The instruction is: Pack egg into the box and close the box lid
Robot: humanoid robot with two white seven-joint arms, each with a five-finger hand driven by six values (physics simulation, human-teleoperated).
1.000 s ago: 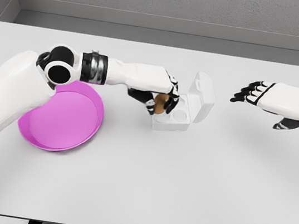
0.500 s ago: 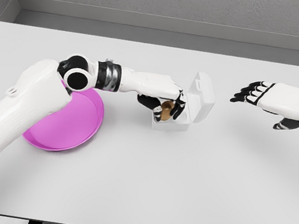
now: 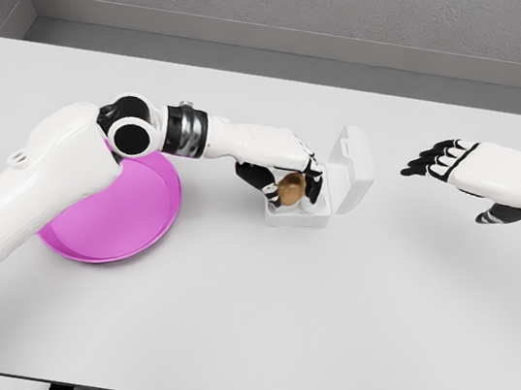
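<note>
A small white box (image 3: 329,205) sits at the table's middle with its lid (image 3: 354,166) standing upright on the right side. My left hand (image 3: 287,181) hovers over the box's open base, its black fingers curled around a brown egg (image 3: 291,189). The egg hangs at the box's left half, just above or at its rim; I cannot tell if it touches a cup. My right hand (image 3: 447,162) floats to the right of the box, well apart from it, fingers spread and holding nothing.
A shallow magenta plate (image 3: 131,210) lies on the table to the left, partly under my left upper arm (image 3: 46,183). The white table (image 3: 319,331) stretches wide in front of the box.
My left hand carried the egg rightward over the box base, then settled there. The right hand stayed still.
</note>
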